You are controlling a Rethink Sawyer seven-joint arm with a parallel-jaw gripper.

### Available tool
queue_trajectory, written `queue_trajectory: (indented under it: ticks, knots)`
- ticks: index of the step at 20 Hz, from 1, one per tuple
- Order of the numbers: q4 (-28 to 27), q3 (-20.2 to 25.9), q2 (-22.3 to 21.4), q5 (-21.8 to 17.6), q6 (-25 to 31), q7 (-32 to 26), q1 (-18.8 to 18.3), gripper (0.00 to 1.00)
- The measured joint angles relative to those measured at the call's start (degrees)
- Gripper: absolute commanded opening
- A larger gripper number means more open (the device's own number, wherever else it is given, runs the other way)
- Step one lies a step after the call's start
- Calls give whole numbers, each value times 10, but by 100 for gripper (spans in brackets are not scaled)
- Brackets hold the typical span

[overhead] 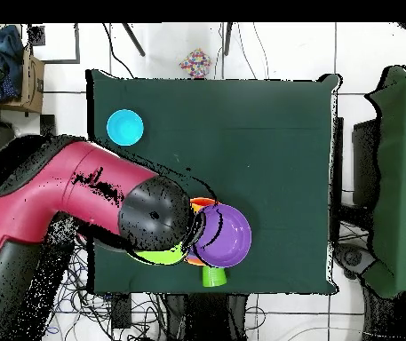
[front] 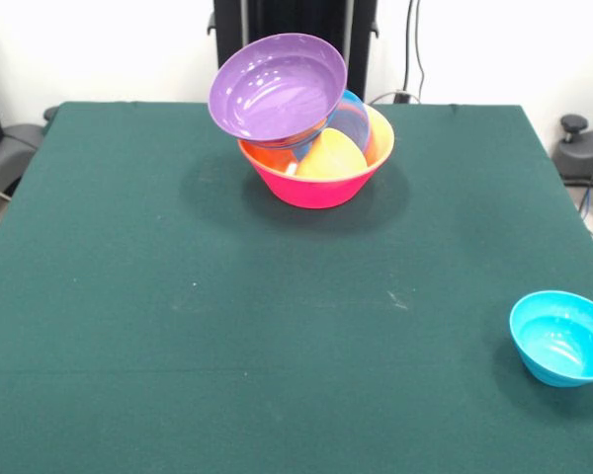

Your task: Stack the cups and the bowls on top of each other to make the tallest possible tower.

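The tower (front: 316, 148) stands at the far middle of the table. A big pink bowl (front: 316, 188) is lowest, with an orange bowl (front: 267, 158) nested in it. On these lie a yellow-orange cup (front: 331, 158) and a blue bowl (front: 351, 118). A wide purple bowl (front: 277, 89) leans on top, tilted toward the camera. From above, the purple bowl (overhead: 222, 235) shows beside a green bowl (overhead: 166, 257) and a green cup (overhead: 213, 277). A small blue bowl (front: 563, 338) sits alone, upright. The red and black arm (overhead: 91, 191) reaches over the pile, but neither view shows the gripper.
The green cloth table (front: 227, 316) spreads wide in front of the pile. The small blue bowl (overhead: 124, 127) lies close to a table corner. The arm's black joint (overhead: 157, 216) hides part of the pile from above. Cables and grey stands lie beyond the table edges.
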Motion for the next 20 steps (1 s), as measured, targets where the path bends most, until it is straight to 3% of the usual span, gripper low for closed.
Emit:
queue_trajectory:
  ticks: [9,20]
  knots:
    - [11,16,0,0,48,-14,-1,0]
    - [33,45,2,2,118,-110,-8,0]
